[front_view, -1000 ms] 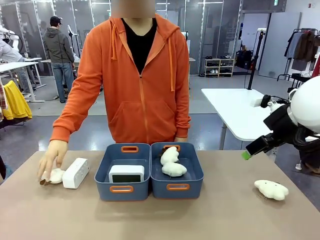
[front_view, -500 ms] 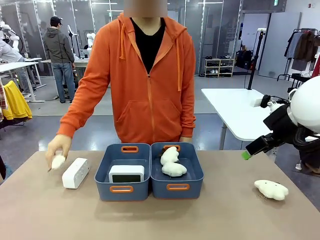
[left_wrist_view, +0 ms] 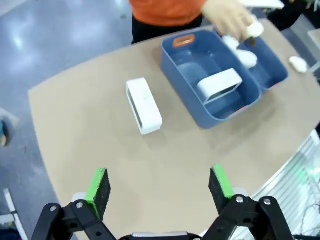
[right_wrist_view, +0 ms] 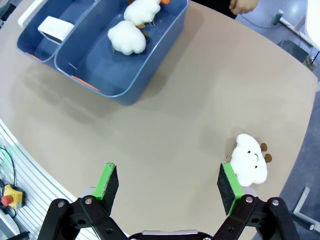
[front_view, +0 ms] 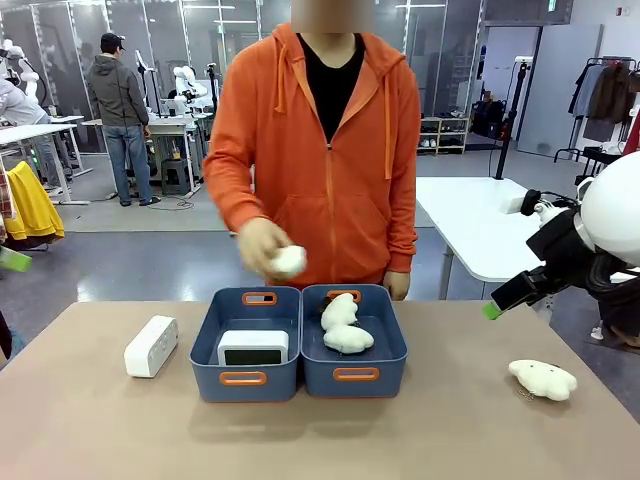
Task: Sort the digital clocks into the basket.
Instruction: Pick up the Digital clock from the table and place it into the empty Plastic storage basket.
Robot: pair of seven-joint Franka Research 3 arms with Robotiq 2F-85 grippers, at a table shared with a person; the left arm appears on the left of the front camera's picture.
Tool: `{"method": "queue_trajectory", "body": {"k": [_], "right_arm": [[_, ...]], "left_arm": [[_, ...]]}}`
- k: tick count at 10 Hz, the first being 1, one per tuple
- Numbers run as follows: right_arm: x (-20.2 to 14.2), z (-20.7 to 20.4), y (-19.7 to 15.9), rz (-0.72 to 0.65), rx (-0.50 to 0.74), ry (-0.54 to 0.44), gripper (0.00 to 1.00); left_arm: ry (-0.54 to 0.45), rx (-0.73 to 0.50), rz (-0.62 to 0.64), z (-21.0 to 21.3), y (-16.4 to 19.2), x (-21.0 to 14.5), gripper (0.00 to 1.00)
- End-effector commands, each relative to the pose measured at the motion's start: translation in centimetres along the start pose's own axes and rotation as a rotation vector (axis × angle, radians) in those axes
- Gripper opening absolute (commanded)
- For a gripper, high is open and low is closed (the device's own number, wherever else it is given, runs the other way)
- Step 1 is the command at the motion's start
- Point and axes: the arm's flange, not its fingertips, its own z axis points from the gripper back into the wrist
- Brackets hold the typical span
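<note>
Found the loose clock [left_wrist_view: 144, 106] lying lengthwise ahead of the spread left claw [left_wrist_view: 160, 184] (right claw [right_wrist_view: 173, 186], likewise spread, well apart).

Front view: fixed camera at the near side of the worktop [front_view: 100, 440], facing the person [front_view: 330, 170] across it. Wrist views: each looks steeply down from above, past the left pincer [left_wrist_view: 159, 175] or the right pincer [right_wrist_view: 168, 169]. All 3 views share the basket [front_view: 205, 375] and its twin bin [front_view: 390, 378].

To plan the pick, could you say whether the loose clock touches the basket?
Apart: the left wrist view shows bare table between the loose clock and the basket.
</note>
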Motion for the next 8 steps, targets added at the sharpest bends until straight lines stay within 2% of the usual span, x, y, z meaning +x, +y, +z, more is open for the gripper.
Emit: {"method": "queue_trajectory", "body": {"k": [1,3,4,7,8], "right_arm": [[-0.1,-0.1,0.1,-0.009,-0.008,-0.001,1.0],[-0.1,-0.1,0.1,-0.009,-0.008,-0.001,1.0],[-0.1,-0.1,0.1,-0.009,-0.008,-0.001,1.0],[-0.1,-0.1,0.1,-0.009,-0.008,-0.001,1.0],[-0.1,-0.1,0.1,-0.009,-0.008,-0.001,1.0]], "left_arm": [[0.09,0.109,0.051,-9.8,-2.5,-0.2,1.0],[0.129,0.267,0.121,-16.7,-2.7,0.2,1.0],[0.144,0.296,0.156,-18.9,-2.7,0.5,1.0],[0.218,0.321,0.163,-23.7,-2.2,0.1,1.0],[0.252,0.296,0.175,-25.3,-2.0,0.1,1.0]]}}
